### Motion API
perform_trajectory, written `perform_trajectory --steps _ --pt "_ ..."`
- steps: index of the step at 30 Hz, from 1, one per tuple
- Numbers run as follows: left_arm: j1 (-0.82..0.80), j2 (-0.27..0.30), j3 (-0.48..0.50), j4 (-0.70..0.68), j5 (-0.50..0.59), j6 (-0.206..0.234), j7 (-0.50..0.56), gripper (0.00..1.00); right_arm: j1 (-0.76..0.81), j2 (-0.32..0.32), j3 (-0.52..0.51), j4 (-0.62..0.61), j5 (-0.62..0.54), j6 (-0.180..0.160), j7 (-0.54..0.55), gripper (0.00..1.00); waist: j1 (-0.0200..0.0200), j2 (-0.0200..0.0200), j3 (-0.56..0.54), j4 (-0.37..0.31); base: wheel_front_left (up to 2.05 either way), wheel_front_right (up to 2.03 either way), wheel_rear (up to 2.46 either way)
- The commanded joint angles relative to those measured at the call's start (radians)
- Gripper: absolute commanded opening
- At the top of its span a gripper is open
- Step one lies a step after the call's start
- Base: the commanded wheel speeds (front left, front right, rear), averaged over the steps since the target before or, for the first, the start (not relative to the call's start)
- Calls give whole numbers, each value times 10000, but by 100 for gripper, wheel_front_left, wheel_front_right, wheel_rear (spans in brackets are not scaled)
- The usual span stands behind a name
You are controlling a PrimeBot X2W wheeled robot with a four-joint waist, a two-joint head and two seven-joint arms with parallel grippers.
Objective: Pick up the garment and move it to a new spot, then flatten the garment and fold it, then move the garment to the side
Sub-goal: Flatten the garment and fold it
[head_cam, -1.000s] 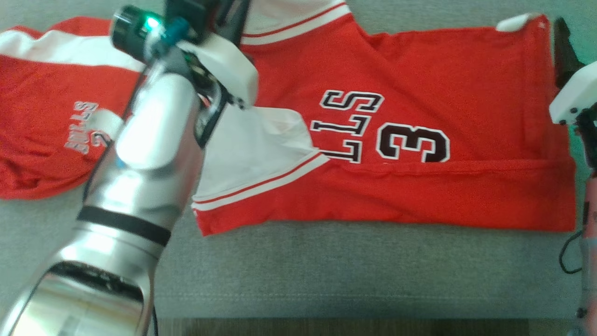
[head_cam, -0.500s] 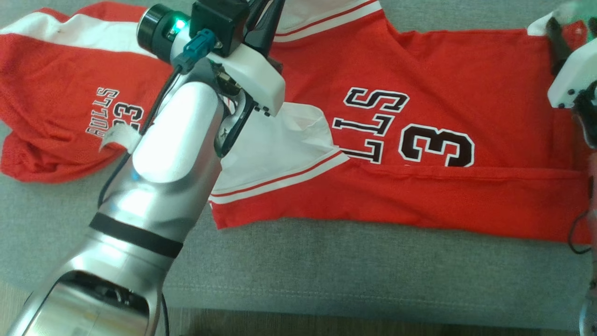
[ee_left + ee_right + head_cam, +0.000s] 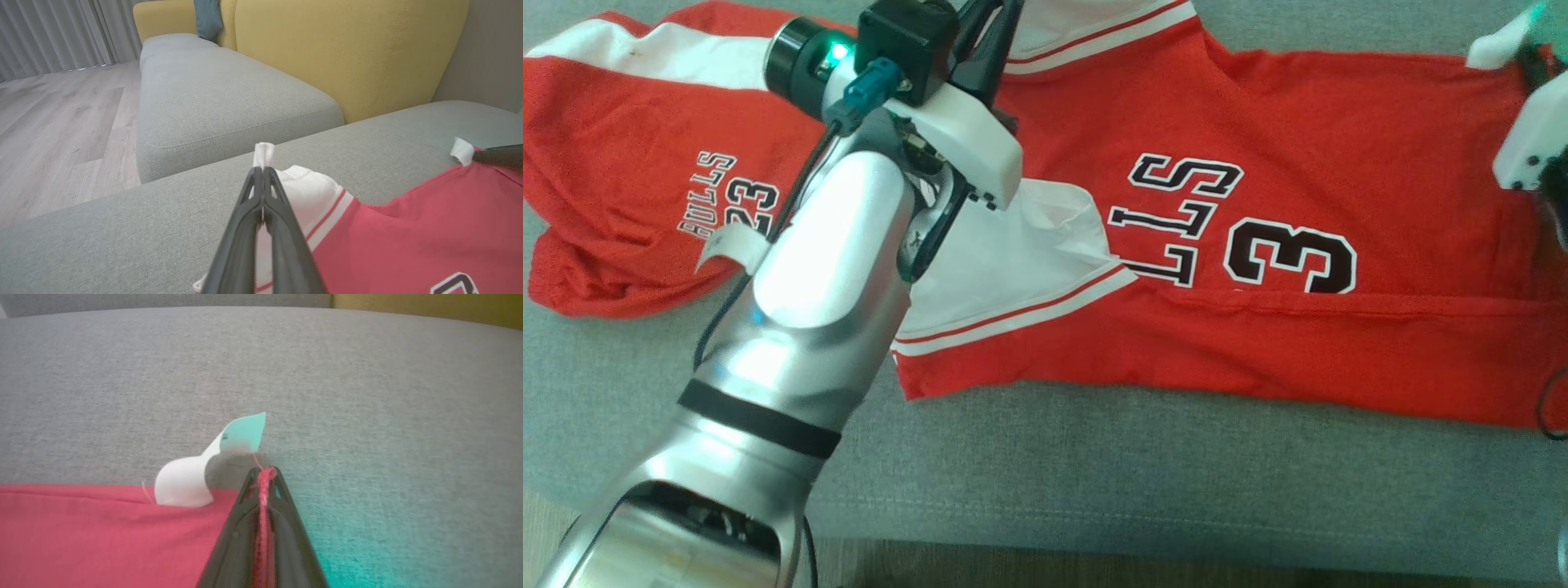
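Right end effector (image 3: 263, 475) has just pinched the jersey (image 3: 102, 539) corner.

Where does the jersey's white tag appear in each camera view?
Head view: white tag at top right corner.
Left wrist view: tag at far right, mid-height.
Right wrist view: tag centre, just left of right gripper.
Shared landmark: red jersey edge it sprouts from.

We are cataloguing: jersey (image 3: 1339, 147), red, white striped trim, black white-outlined lettering; second garment (image 3: 605, 163), red with white band; sofa (image 3: 1094, 474), grey weave; backrest (image 3: 347, 49), mustard yellow; floor (image 3: 61, 114), pale wood grain.
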Motion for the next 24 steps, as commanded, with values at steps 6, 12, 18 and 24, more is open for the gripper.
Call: perform_trajectory --steps 6,12,18,24 --pt "-454 448 542 -160 -237 208 4 0 -449 -223 -246 -144 -137 -6 -656 0 0 0 -26 -123 0 0 0" --pt "-1162 657 820 390 -360 220 -48 0 -921 -79 -333 -115 -228 -6 -1530 0 0 0 25 -314 0 0 0" --pt "-2090 796 1004 1199 -352 221 -213 0 -1422 74 -251 26 -406 -6 -2540 0 0 0 85 -539 0 0 0" --pt "-2701 830 1217 1867 -403 244 -405 0 -1772 294 -32 300 -330 -6 -3561 0 0 0 47 -716 0 0 0"
